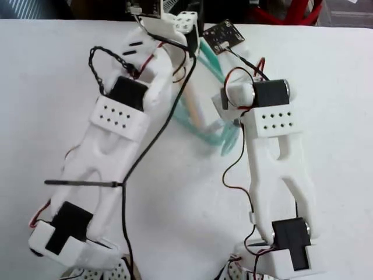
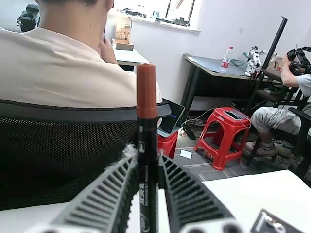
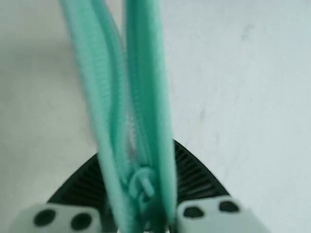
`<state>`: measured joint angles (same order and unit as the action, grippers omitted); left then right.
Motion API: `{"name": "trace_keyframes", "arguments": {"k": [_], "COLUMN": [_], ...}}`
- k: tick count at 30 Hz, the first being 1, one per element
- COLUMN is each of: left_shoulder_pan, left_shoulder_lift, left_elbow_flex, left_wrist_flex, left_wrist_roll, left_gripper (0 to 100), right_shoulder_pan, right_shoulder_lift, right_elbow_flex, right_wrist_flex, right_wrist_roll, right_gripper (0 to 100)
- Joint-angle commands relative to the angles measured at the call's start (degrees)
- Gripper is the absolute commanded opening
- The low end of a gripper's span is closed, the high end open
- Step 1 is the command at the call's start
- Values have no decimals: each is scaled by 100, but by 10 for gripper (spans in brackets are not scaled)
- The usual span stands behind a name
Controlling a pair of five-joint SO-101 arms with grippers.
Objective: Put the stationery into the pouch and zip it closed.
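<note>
In the left wrist view a black marker with a brown cap (image 2: 146, 97) stands out past the fingertips of my left gripper (image 2: 147, 162), which is shut on its barrel and held level above the table, facing the room. From above, that gripper (image 1: 182, 26) is at the table's far edge. The clear pouch with teal zipper edges (image 1: 204, 125) lies mid-table between the arms. My right gripper (image 1: 224, 104) is at its right side. The right wrist view has that gripper (image 3: 146, 213) shut on the pouch's teal zipper edge (image 3: 146, 97), close to the zipper knot (image 3: 141, 187).
The white table (image 1: 332, 64) is bare on both sides of the arms. A black cable chain (image 1: 102, 58) loops beside the left arm. Past the far edge, a black mesh chair (image 2: 58, 145) with a person in it and red stools (image 2: 226, 131).
</note>
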<state>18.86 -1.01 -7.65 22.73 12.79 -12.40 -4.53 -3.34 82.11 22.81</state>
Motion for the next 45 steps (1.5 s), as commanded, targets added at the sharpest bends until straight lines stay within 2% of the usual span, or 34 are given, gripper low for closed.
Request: {"name": "trace_keyframes", "arguments": {"k": [1,3,5,7,9,13,17,20,23,27,29,32,36,42,45], "left_shoulder_pan": [-31,22,110,198,189,163,154,-347,-1042,-1930,-2413,-2941,-3257,-3213,-3213], "left_shoulder_lift": [-57,-75,-75,-119,-338,-1130,-1745,-2484,-3222,-3670,-3688,-3688,-3688,-3688,-3697], "left_elbow_flex": [378,484,668,809,809,519,492,369,484,1240,1732,2514,4026,6901,8246], "left_wrist_flex": [-659,-686,-501,-9,738,2031,2479,3552,4422,4721,4703,4360,3156,457,-1327], "left_wrist_roll": [-79,-132,-290,-132,264,404,-97,-721,-1037,-1925,-2136,-2145,-2136,-2180,-2154], "left_gripper": [27,33,90,182,234,248,264,264,264,266,266,267,268,264,264], "right_shoulder_pan": [-40,-40,-40,-40,-40,-40,-40,-40,-48,-57,-48,-40,-48,-48,-40], "right_shoulder_lift": [48,48,48,48,48,48,48,66,84,92,92,92,101,101,101], "right_elbow_flex": [132,132,132,132,132,132,132,132,132,132,132,132,132,132,132], "right_wrist_flex": [22,22,22,22,22,4,4,-13,-13,-13,-13,-13,-13,-13,-13], "right_wrist_roll": [-62,-62,-62,-44,-35,-26,-53,-53,-53,-53,-53,-53,-53,-53,-53], "right_gripper": [19,19,19,19,19,19,19,19,19,19,19,19,19,19,19]}}
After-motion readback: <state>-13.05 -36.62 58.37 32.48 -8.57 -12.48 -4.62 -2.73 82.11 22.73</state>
